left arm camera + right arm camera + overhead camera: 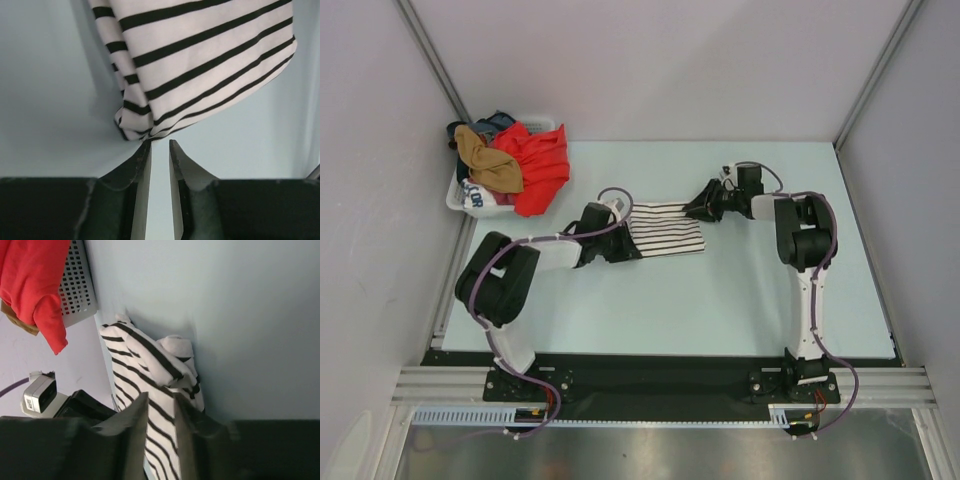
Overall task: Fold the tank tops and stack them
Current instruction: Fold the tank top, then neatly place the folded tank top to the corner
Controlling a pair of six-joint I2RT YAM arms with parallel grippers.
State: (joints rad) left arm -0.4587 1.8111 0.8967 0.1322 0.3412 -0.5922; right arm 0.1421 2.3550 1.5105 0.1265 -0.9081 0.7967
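Note:
The white tank top with thin black stripes lies partly folded on the table between my grippers. It also shows in the left wrist view and the right wrist view. My left gripper is slightly open and empty, its tips at the cloth's near left corner. My right gripper is over the far right corner, jaws parted, with striped cloth showing in the gap. The tan-brown tank top lies bunched in the basket.
A white plastic laundry basket stands at the far left of the table, holding a red garment and darker clothes. Grey walls close in both sides. The pale table runs to the near rail.

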